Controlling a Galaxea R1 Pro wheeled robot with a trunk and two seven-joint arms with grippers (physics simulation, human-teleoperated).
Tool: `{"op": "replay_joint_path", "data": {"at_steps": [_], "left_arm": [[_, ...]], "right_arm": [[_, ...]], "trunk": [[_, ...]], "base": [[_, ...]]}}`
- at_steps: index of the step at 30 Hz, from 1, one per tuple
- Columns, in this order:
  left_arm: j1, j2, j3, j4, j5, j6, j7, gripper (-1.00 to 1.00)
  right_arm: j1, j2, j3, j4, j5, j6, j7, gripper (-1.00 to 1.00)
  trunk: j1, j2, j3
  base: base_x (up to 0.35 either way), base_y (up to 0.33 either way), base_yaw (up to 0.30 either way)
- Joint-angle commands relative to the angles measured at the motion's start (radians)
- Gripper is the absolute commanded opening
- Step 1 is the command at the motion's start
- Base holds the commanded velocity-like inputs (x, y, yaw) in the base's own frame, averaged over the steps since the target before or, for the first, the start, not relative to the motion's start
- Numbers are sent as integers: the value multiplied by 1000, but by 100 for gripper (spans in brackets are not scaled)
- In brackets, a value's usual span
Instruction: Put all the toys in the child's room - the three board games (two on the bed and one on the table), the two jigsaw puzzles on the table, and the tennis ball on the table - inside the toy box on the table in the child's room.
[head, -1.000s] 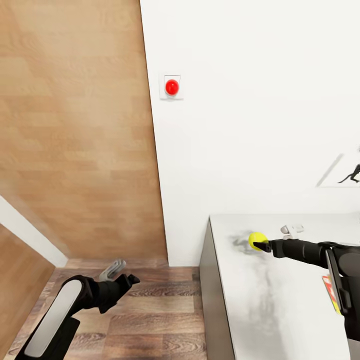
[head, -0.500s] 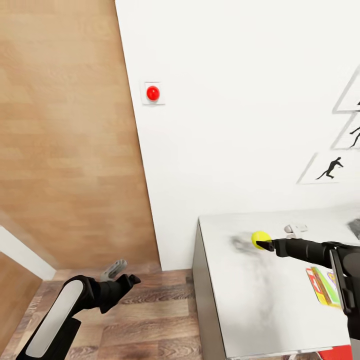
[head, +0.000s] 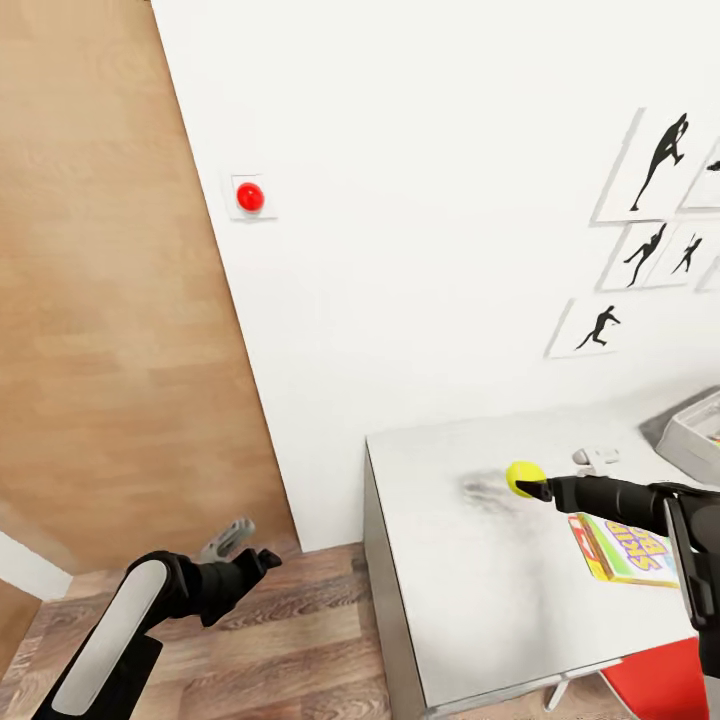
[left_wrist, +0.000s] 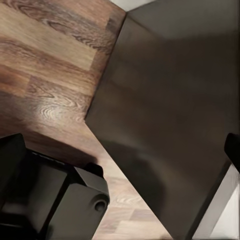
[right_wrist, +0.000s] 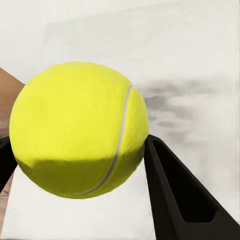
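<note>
Gripping the tennis ball (head: 524, 477), the right tool (head: 530, 487) hangs above the table (head: 470, 590).

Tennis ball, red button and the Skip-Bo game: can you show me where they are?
tennis ball (head: 522, 476): head view, on its yellow fuzzy side.
red button (head: 250, 196): head view, middle of the round dome on the wall.
Skip-Bo game (head: 630, 549): head view, on its printed top face.

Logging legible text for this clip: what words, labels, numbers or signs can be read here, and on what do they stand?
"SKIP" in large purple letters, partly cut off by the right arm: on the board game lying flat on the table. Any further letters there are hidden.
Wall pictures: black player silhouettes, no text.
Red wall button: no label readable.
Tennis ball in the right gripper: no print visible.
</note>
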Motion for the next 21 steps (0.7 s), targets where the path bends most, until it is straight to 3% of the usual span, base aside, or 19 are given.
{"op": "replay_joint_path", "data": {"at_steps": [1,9,13,17,18,21], "left_arm": [[-1,1,-1,-1,8,1,9,100],[-1,1,-1,-2,8,1,9,100],[-1,-1,-2,-1,-13,1,8,100],[-1,-11,-13,-2,-49,1,0,100],[-1,-26,-32,-2,-102,1,-15,100],[-1,-32,-38,-2,-127,1,-21,100]], "right_arm": [[-2,-1,-5,-1,7,8,11,-100],[-2,-11,-24,-1,7,8,49,-100],[-2,-22,-40,-1,7,8,90,-100],[-2,-31,-59,-1,7,8,125,-100],[-2,-41,-80,-1,7,8,163,-100],[-2,-44,-100,-1,7,8,188,-100]], "trunk": [[1,-2,-1],[1,-2,8],[1,-2,12],[1,-2,16],[1,-2,17],[1,-2,20]], "base": [[0,0,-237],[0,0,-238],[0,0,-238],[0,0,-238],[0,0,-239],[0,0,-239]]}}
